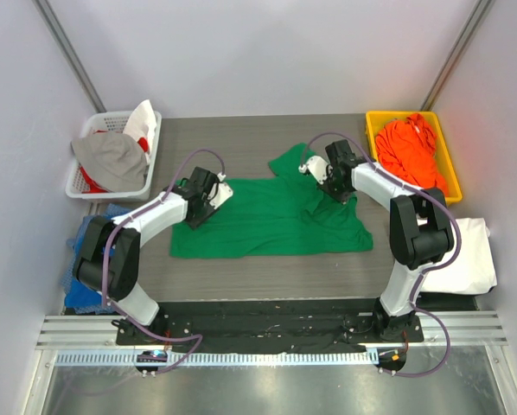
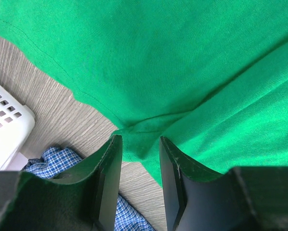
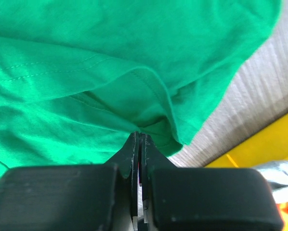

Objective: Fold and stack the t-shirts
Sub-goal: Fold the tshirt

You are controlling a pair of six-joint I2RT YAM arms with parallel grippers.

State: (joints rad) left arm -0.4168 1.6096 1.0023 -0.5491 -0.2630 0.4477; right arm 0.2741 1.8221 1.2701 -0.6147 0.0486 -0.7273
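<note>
A bright green t-shirt [image 1: 271,216] lies spread on the table, with its far right part rumpled and folded over. My left gripper [image 1: 192,213] stands open at the shirt's left edge; in the left wrist view a corner of the green shirt [image 2: 182,72] lies between the tips of the gripper [image 2: 139,142], untouched by either finger. My right gripper [image 1: 331,190] is shut on a fold of the green shirt [image 3: 110,62] near its hem, as the right wrist view shows [image 3: 140,135]. An orange t-shirt [image 1: 410,151] fills the yellow bin. A white t-shirt [image 1: 468,255] lies at the right.
The yellow bin [image 1: 373,121] stands at the back right, close to my right arm. A white basket [image 1: 84,186] with grey and other cloth stands at the back left. A blue checked cloth [image 1: 87,233] lies left of my left arm, also in the left wrist view [image 2: 52,161].
</note>
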